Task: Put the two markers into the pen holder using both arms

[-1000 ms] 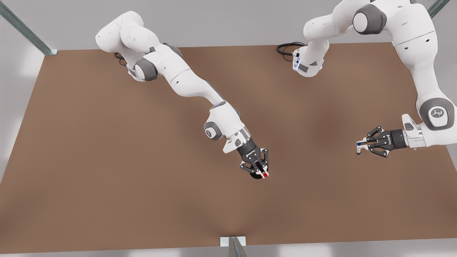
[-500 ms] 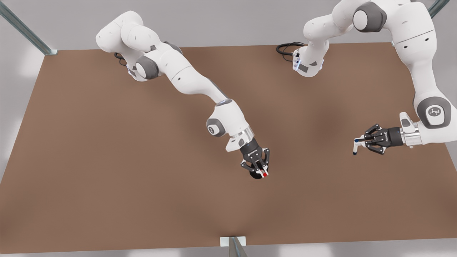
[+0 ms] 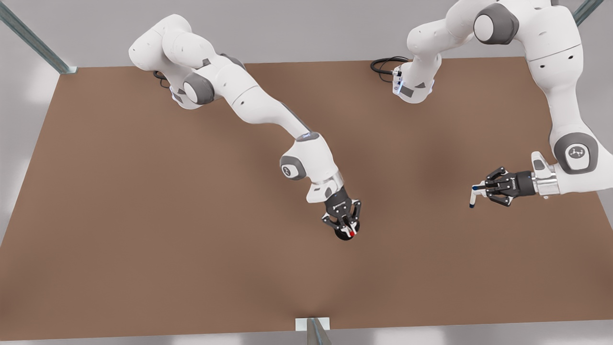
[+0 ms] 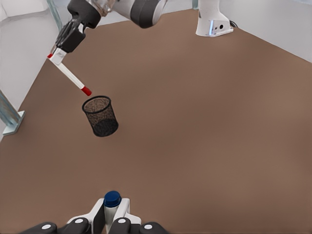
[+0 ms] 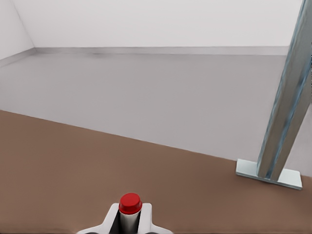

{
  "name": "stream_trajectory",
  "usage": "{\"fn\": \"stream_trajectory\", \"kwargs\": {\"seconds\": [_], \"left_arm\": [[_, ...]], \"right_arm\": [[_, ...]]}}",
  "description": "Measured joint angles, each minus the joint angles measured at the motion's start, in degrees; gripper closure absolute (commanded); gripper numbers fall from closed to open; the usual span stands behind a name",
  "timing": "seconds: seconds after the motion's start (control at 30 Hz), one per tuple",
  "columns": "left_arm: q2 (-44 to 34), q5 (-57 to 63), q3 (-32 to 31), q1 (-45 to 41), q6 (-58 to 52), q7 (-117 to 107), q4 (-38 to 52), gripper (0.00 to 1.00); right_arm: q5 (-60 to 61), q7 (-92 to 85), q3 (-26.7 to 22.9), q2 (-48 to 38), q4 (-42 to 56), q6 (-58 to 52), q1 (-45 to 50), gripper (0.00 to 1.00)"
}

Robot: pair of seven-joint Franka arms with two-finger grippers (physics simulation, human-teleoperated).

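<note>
Front view first: I read the job as about halfway in hand, with both markers lifted but neither yet inside the holder. My biggest surface is the counter (image 3: 143, 215), a flat matte brown sheet with no sheen. Over it reach my two white arms, smooth glossy shells with grey joint caps. The pen holder (image 4: 100, 116) is a small black mesh cup, round-rimmed and tapering, standing on the counter near mid-table. My right gripper (image 3: 346, 224) hovers right above it, fingers pinching the red marker (image 4: 71, 79), which angles down with its red tip just beside the rim; I judge that one is next to drop. My left gripper (image 3: 483, 190) waits well apart on the front view's right, fingers pinching the blue marker (image 4: 112, 201), a slim white barrel with a rounded blue cap.
</note>
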Motion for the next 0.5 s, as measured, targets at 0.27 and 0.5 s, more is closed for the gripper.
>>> {"fn": "stream_trajectory", "kwargs": {"seconds": [0.27, 0.5], "left_arm": [[0.18, -0.03, 0.07, 0.85, 1.36, 2.25, -1.97, 0.79], [0.18, -0.04, 0.09, 1.28, 1.93, 4.02, -2.71, 0.79]], "right_arm": [[-0.13, -0.57, 0.10, 1.39, 0.06, -0.03, 1.21, 0.71], [-0.16, -0.77, -0.65, 2.56, 0.06, -0.28, 1.70, 0.00]]}}
